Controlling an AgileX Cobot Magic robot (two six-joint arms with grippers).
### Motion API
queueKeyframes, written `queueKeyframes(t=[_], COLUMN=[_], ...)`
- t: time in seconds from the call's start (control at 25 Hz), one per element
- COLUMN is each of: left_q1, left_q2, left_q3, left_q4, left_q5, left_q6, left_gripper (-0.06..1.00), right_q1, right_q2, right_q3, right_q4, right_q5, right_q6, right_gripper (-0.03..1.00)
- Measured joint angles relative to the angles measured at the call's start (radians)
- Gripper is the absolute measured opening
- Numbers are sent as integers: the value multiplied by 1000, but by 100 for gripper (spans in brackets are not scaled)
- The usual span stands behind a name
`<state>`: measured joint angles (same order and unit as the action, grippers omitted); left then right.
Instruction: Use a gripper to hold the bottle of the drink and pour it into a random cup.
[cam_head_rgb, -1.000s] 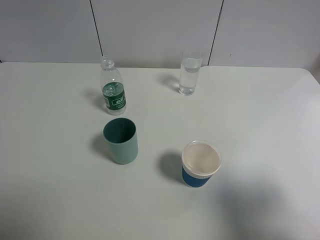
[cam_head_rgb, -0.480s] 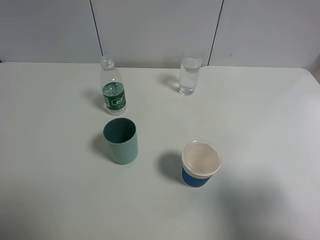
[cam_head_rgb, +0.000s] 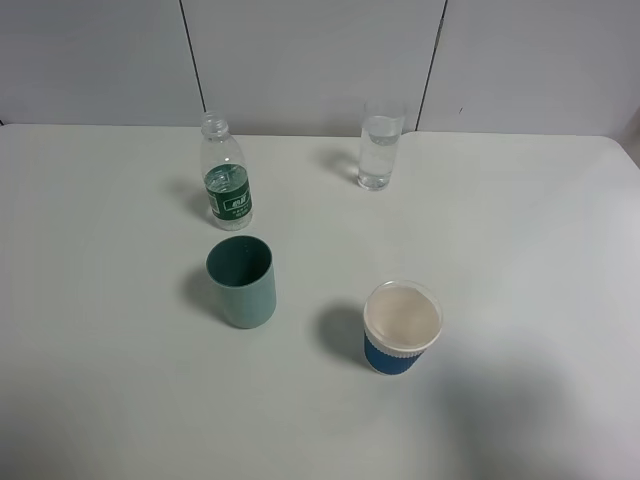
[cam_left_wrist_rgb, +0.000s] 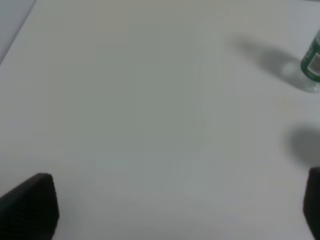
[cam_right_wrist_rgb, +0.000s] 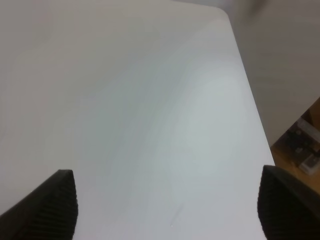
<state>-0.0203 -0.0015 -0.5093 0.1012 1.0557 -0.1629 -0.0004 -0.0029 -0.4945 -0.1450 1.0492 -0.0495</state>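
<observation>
Here the bottle (cam_left_wrist_rgb: 312, 62) stands well apart from the left claw (cam_left_wrist_rgb: 175, 210), spread wide, empty.

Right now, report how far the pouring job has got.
Done: nothing yet; the bottle stands upright and untouched on the table, though the glass already holds clear liquid. In hand: both grippers, left and right, are open and empty over bare table. Left: reach and grip the bottle, carry it to the glass, tip and pour.

Wide-spread pincer (cam_left_wrist_rgb: 175, 210) over table (cam_left_wrist_rgb: 140, 100), bottle (cam_left_wrist_rgb: 312, 62) at edge.
</observation>
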Motion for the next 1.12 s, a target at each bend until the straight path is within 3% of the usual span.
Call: queueKeyframes(t=[1.12], left_q1=[0], left_q2=[-1], left_q3=[0], left_q4=[0], left_q5=[0], left_q6=[0], left_gripper=[100], right_q1=[0], right_q2=[0], right_q3=[0], right_q4=[0], right_q5=[0], right_q6=[0], right_gripper=[74])
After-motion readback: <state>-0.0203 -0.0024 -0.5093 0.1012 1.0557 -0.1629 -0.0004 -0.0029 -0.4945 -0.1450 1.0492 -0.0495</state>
